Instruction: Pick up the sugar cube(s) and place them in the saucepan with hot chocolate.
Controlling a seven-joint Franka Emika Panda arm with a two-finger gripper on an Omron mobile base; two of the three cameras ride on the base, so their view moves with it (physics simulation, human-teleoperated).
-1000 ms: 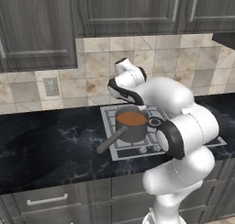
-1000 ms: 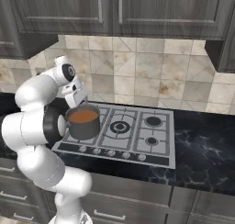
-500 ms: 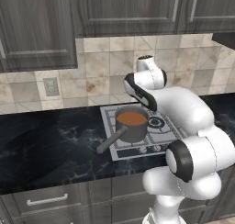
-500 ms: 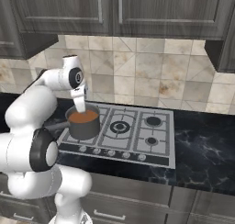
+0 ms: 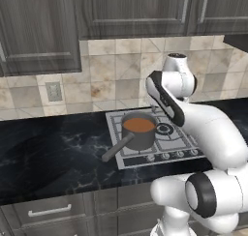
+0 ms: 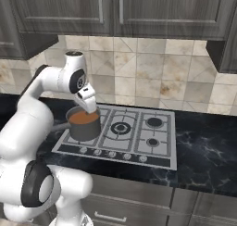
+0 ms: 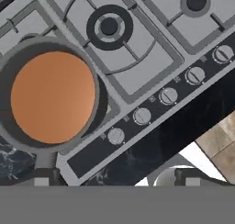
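jaws stand wide apart, nothing between them. in the hand view we see the two dark finger tips [image 7: 40, 177] at the bottom corners of the frame, well separated. the gripper [image 6: 89, 104] sits left of centre in the right base view, hanging just above the saucepan rim and pointing down; in the left base view the hand is mostly hidden behind the arm's own forearm, right of centre.

directly under the jaws: the saucepan with hot chocolate [image 7: 53, 97], left half of the hand view, a round grey wall around a flat reddish-brown surface. in the left base view the saucepan [image 5: 139, 130] stands at frame centre on the front left burner of the stove [image 5: 160, 138], its long dark handle [image 5: 116, 149] running down-left past the stove edge over the counter. in the right base view the pan [image 6: 84, 124] is left of centre, at the near-left corner of the stove.

sugar cube: we cannot pick it out on the counter, on the stove or between the jaws; the liquid surface looks unbroken, so we cannot tell where it lies.

outward: a ringed burner [image 7: 109, 27] at upper centre of the hand view, a second burner [image 7: 196, 2] at upper right, and a row of round knobs [image 7: 168, 96] running diagonally from lower centre to right edge. black marbled counter [image 5: 53, 157] spreads left of the stove across the left base view. beige tiled backsplash [image 6: 152, 77] behind, with a wall outlet [image 5: 53, 91] at the left of the left base view. dark grey cabinets [image 6: 139, 12] along the top of both base views, and drawers [image 5: 48, 211] below the counter.
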